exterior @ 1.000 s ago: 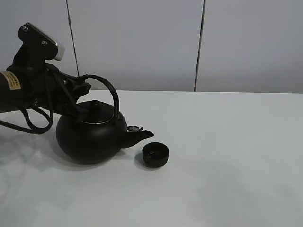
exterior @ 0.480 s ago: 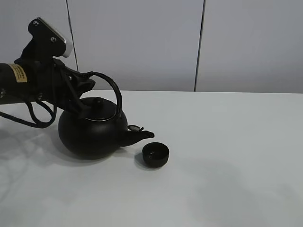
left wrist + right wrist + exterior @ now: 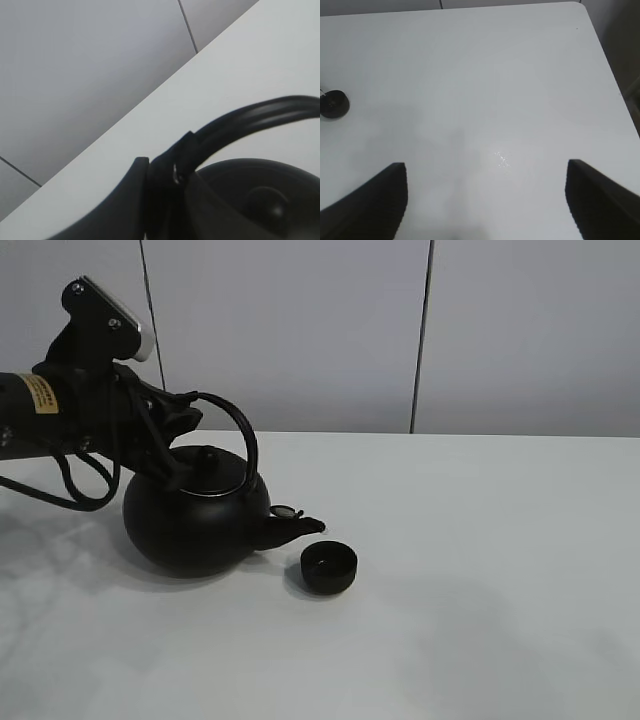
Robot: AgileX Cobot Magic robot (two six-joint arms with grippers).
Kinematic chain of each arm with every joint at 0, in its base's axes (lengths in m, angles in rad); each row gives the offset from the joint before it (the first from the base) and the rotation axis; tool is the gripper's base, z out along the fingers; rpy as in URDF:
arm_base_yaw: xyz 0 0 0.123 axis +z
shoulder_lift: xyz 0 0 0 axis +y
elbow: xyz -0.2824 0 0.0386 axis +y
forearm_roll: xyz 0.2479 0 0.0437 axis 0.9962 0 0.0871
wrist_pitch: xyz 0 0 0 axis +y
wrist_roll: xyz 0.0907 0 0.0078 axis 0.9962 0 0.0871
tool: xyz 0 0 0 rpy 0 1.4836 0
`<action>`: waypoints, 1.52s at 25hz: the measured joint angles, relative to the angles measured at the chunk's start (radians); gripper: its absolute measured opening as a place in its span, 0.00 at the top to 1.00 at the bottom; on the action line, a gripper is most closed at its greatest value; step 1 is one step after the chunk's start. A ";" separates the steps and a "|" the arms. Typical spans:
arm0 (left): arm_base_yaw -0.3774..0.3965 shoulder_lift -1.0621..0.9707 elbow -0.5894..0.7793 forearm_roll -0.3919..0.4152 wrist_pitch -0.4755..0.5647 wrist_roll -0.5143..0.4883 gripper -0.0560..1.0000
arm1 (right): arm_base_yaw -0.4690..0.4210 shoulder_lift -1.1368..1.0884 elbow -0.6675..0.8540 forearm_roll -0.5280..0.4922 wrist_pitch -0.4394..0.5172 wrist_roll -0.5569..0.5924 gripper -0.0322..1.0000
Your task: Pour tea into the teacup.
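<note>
The big round black kettle [image 3: 195, 522] sits left of centre on the white table, its spout [image 3: 300, 527] pointing at the teacup [image 3: 329, 568] and ending just above and left of its rim. The teacup is tiny, matte black and upright. My left gripper [image 3: 178, 427] is shut on the kettle's arched handle [image 3: 238, 435]. The left wrist view shows the gripper [image 3: 172, 167] clamped on the handle [image 3: 260, 116] above the lid knob [image 3: 267, 206]. No tea shows. My right gripper [image 3: 485, 170] is open and empty, high over the table, with the teacup [image 3: 334, 103] far off.
The white table [image 3: 480, 570] stretches to the right of the teacup, and a grey panelled wall [image 3: 300, 330] stands behind it. The table's far right corner and edge [image 3: 600, 45] show in the right wrist view.
My left arm has risen a little and lifted the kettle's body slightly, while the spout stays by the teacup. Little has moved in the last half second. The teacup has not moved.
</note>
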 joint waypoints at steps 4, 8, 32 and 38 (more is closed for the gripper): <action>0.000 0.000 -0.001 0.001 0.004 0.000 0.84 | 0.000 0.000 0.000 0.000 0.000 0.000 0.40; 0.000 0.000 -0.001 0.002 0.006 0.000 0.84 | 0.000 0.000 0.000 0.000 0.000 0.000 0.40; -0.015 -0.001 -0.002 0.011 0.007 0.023 0.85 | 0.000 0.000 0.000 0.000 0.000 0.000 0.40; -0.015 -0.001 -0.002 0.011 0.008 0.023 0.85 | 0.000 0.000 0.000 0.000 0.000 0.000 0.40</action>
